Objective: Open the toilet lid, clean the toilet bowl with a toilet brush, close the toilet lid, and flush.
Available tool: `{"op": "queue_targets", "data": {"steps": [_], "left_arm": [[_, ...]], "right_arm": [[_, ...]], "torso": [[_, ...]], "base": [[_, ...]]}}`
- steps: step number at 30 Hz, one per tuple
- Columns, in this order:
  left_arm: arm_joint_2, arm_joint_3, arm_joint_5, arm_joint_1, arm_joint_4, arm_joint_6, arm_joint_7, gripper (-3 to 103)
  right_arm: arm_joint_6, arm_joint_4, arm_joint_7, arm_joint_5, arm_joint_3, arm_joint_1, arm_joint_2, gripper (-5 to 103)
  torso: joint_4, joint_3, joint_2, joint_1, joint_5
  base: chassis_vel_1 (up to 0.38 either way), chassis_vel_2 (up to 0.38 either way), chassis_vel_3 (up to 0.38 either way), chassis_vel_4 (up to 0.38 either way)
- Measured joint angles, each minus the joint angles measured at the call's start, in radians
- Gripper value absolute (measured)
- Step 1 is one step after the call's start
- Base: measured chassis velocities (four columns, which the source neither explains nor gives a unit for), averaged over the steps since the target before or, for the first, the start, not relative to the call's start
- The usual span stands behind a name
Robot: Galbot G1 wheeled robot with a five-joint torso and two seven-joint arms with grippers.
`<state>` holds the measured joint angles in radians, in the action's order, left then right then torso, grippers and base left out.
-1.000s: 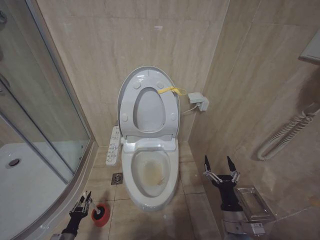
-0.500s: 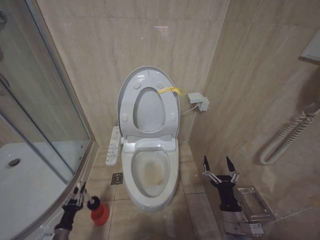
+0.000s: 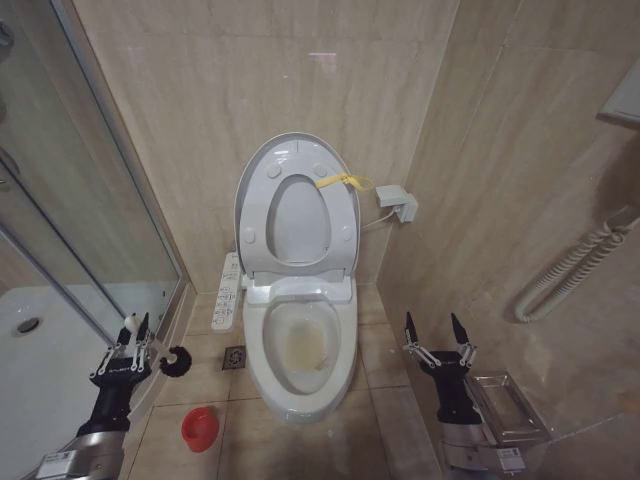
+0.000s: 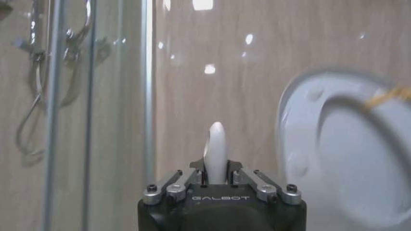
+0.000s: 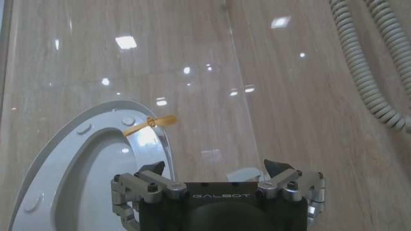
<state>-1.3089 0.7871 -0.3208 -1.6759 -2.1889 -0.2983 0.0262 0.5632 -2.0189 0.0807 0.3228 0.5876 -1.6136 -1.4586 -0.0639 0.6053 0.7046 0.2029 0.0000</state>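
Observation:
The toilet lid (image 3: 296,160) stands raised against the back wall, a yellow strap (image 3: 345,181) at its edge and the seat ring up against it. Below it the toilet bowl (image 3: 300,350) is uncovered, its inside stained yellowish. My left gripper (image 3: 134,338) hangs at the bowl's left, shut on the toilet brush (image 3: 177,360), whose dark head points toward the bowl. The white handle (image 4: 217,144) sticks up between the fingers. The red cup holder (image 3: 200,428) stands on the floor below. My right gripper (image 3: 433,335) is open at the bowl's right, holding nothing.
A glass shower enclosure (image 3: 90,230) and its white tray (image 3: 40,370) close off the left. A button panel (image 3: 228,290) sits beside the bowl and a floor drain (image 3: 233,357) lies near it. A wall socket (image 3: 398,203), coiled hose (image 3: 570,270) and metal basket (image 3: 505,405) are at the right.
My left gripper has lifted the toilet brush out of the red cup, rising up and to the left. The right arm has barely moved.

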Motion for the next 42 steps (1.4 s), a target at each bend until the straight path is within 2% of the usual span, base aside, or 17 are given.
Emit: {"op": "queue_targets", "data": {"steps": [1,3,6,11,15,16,21,24,25,28,29,30,32,34,35,40,42], "left_arm": [[0.004,-0.014,-0.022,-0.013,-0.071,0.025,0.002,21],[0.009,-0.028,-0.044,-0.017,-0.115,0.033,-0.004,21],[0.031,-0.084,-0.125,-0.005,-0.192,0.004,-0.077,21],[0.059,-0.16,-0.181,0.041,-0.173,-0.006,-0.128,21],[0.108,-0.282,-0.23,0.143,0.032,-0.113,-0.265,21],[0.108,-0.282,-0.23,0.143,0.032,-0.113,-0.265,21],[0.148,-0.359,-0.243,0.24,0.175,-0.175,-0.348,21],[0.245,-0.456,-0.297,0.372,0.277,-0.193,-0.424,21],[0.245,-0.456,-0.297,0.372,0.277,-0.193,-0.424,21],[0.39,-0.624,-0.393,0.566,0.427,-0.223,-0.503,21],[0.417,-0.673,-0.416,0.616,0.465,-0.23,-0.518,21],[0.417,-0.673,-0.416,0.616,0.465,-0.23,-0.518,21],[0.462,-0.784,-0.483,0.731,0.563,-0.242,-0.566,21],[0.463,-0.855,-0.515,0.824,0.65,-0.253,-0.63,21],[0.463,-0.855,-0.515,0.824,0.65,-0.253,-0.63,21],[0.401,-0.92,-0.521,0.955,0.801,-0.257,-0.741,21],[0.39,-0.928,-0.515,0.971,0.828,-0.258,-0.76,21]], "right_arm": [[0.0,0.001,0.0,0.0,0.001,0.0,0.0,100],[0.0,0.002,0.0,0.0,0.002,-0.001,0.0,100],[-0.001,0.005,0.0,-0.001,0.002,0.0,0.001,100],[-0.002,0.014,0.0,-0.005,-0.002,0.007,0.003,100],[-0.003,0.028,0.0,-0.009,-0.004,0.011,0.007,100],[-0.003,0.028,0.0,-0.009,-0.004,0.011,0.007,100],[-0.006,0.067,0.005,-0.012,-0.02,0.044,0.021,100],[-0.005,0.079,0.008,-0.012,-0.019,0.047,0.015,100],[-0.005,0.079,0.008,-0.012,-0.019,0.047,0.015,100],[0.001,0.093,0.012,-0.012,-0.014,0.055,-0.004,100],[0.002,0.097,0.012,-0.012,-0.014,0.057,-0.009,100],[0.002,0.097,0.012,-0.012,-0.014,0.057,-0.009,100],[0.003,0.108,0.015,-0.012,-0.013,0.064,-0.023,100],[0.009,0.124,0.039,-0.003,-0.011,0.075,-0.035,100],[0.009,0.124,0.039,-0.003,-0.011,0.075,-0.035,100],[0.013,0.146,0.082,0.063,-0.012,0.095,-0.047,100],[0.012,0.148,0.086,0.076,-0.015,0.1,-0.047,100]], "torso": [[0.0001,0.0,0.0,0.0,0.0001],[-0.0001,0.0,0.0,0.0,0.0001],[-0.0002,0.0,0.0,0.0,0.0003],[0.0002,0.0,0.0,0.0,0.0005],[-0.0007,0.0,0.0,0.0,-0.0001],[-0.0007,0.0,0.0,0.0,-0.0001],[0.0009,0.0,0.0,0.0,-0.0001],[-0.0005,0.0,0.0,0.0,-0.0003],[-0.0005,0.0,0.0,0.0,-0.0003],[-0.0002,0.0,0.0,0.0,-0.0001],[-0.0004,0.0,0.0,0.0,-0.0001],[-0.0004,0.0,0.0,0.0,-0.0001],[-0.0003,0.0,0.0,0.0,-0.0001],[-0.0001,0.0,0.0,0.0,-0.0001],[-0.0001,0.0,0.0,0.0,-0.0001],[-0.0006,0.0,0.0,0.0,-0.0001],[-0.0002,0.0,0.0,0.0,-0.0001]], "base": [[0.0,0.0,0.0,0.0],[0.0,0.0,0.0,0.0],[0.0,0.0,0.0,0.0],[0.0,0.0,0.0,0.0],[0.0,0.0,0.0,0.0],[0.0,0.0,0.0,0.0],[0.0,0.0,0.0,0.0],[0.0,0.0,0.0,0.0],[0.0,0.0,0.0,0.0],[0.0,0.0,0.0,0.0],[0.0,0.0,0.0,0.0],[0.0,0.0,0.0,0.0],[0.0,0.0,0.0,0.0],[0.0,0.0,0.0,0.0],[0.0,0.0,0.0,0.0],[0.0,0.0,0.0,0.0],[0.0,0.0,0.0,0.0]]}}
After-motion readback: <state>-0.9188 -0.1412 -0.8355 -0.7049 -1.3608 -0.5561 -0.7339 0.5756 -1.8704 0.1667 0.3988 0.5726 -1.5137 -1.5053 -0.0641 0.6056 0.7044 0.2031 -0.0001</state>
